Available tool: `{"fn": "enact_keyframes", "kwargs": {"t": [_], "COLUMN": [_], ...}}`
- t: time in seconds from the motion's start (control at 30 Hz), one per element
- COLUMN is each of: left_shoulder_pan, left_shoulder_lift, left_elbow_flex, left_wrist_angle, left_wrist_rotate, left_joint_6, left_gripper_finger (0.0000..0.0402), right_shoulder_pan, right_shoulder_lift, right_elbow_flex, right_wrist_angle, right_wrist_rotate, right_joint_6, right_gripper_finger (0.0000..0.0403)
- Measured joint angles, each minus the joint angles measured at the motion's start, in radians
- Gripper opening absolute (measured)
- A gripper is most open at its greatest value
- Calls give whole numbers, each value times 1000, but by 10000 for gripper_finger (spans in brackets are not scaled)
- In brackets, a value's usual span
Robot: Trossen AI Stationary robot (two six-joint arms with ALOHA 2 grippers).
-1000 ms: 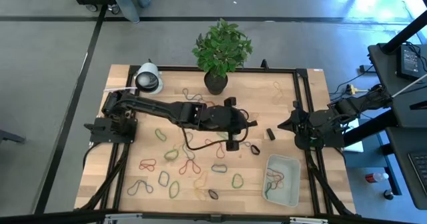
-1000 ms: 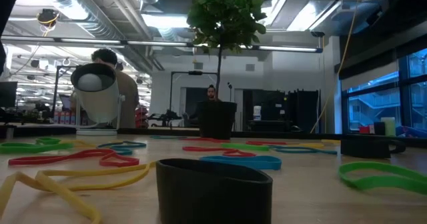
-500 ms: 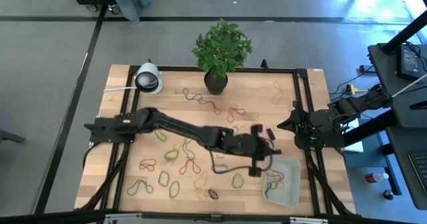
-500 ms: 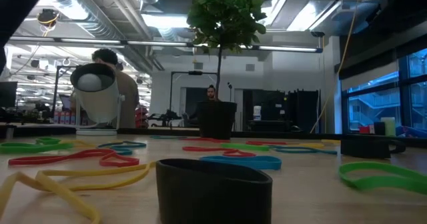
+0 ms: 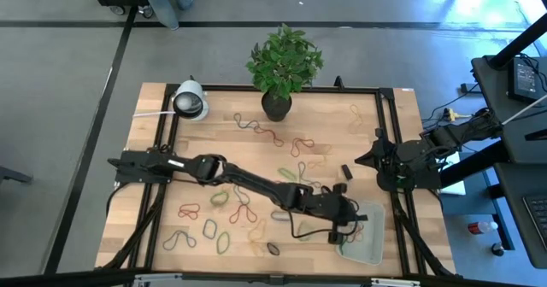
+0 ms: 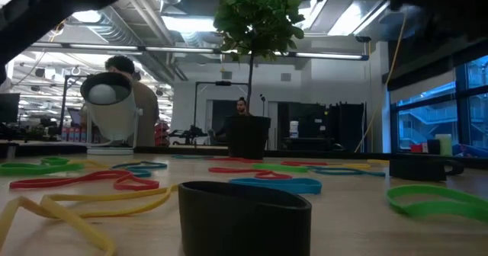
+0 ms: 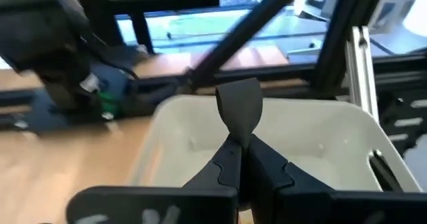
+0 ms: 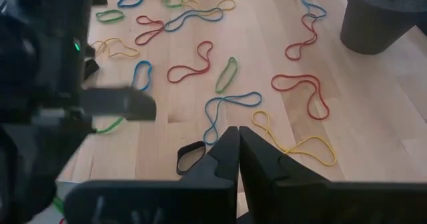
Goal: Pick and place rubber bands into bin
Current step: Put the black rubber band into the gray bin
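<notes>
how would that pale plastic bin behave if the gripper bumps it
The shallow translucent white plastic bin looks thin-walled, so it is probably light and would likely slide on the smooth wooden table. Being low and wide, it seems unlikely to tip.

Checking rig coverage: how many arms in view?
2. Left arm stretches across the table, its gripper over the bin; right arm waits at the table's right edge.
</notes>
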Motion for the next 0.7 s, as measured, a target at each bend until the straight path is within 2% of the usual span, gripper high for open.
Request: {"fn": "enact_keyframes", "kwargs": {"t": [0.2,0.33,0.7], "left_shoulder_pan": [-7,-12,-12], "left_shoulder_lift": [44,53,53], "left_elbow_flex": [0,0,0], "left_wrist_angle": [9,9,40], "left_wrist_rotate": [55,13,-6], "left_joint_6": [-44,-91,-170], "left_gripper_finger": [3,13,109], "right_shoulder_pan": [0,0,0], "right_shoulder_lift": [0,0,0], "right_elbow_flex": [0,0,0], "right_wrist_angle": [-3,-5,-6], "right_wrist_rotate": [0,0,0], "right_joint_6": [0,3,3], "right_gripper_finger": [16,16,16]}}
